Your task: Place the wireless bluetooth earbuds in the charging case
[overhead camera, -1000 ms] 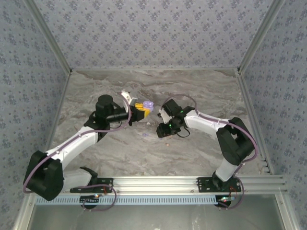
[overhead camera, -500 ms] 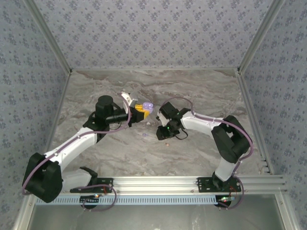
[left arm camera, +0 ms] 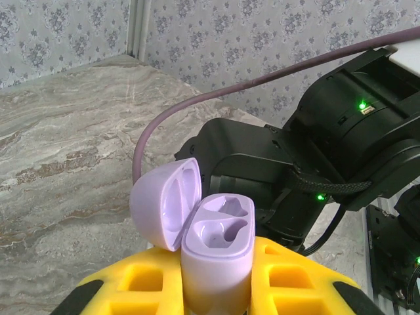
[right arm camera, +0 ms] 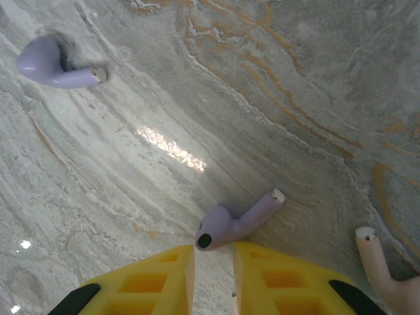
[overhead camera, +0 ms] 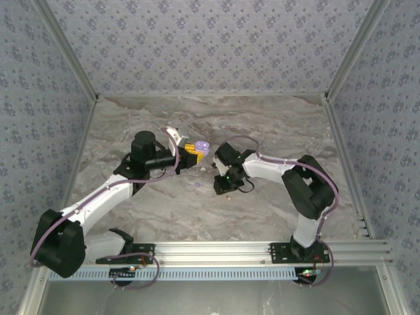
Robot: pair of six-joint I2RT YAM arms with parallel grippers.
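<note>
case: charging case [left arm camera: 213,266] pinched by left gripper [left arm camera: 220,289], lid open, wells empty
right gripper [right arm camera: 214,262]: nearly closed, lilac earbud [right arm camera: 230,223] at tips, grip unclear
loose: second lilac earbud [right arm camera: 49,63], pink earbud [right arm camera: 384,275], bare table [right arm camera: 295,98] between

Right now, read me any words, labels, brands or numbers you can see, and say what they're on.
None: no text can be read anywhere.
The charging case, the earbuds and the table bear no lettering; the walls carry only a flower pattern.
</note>
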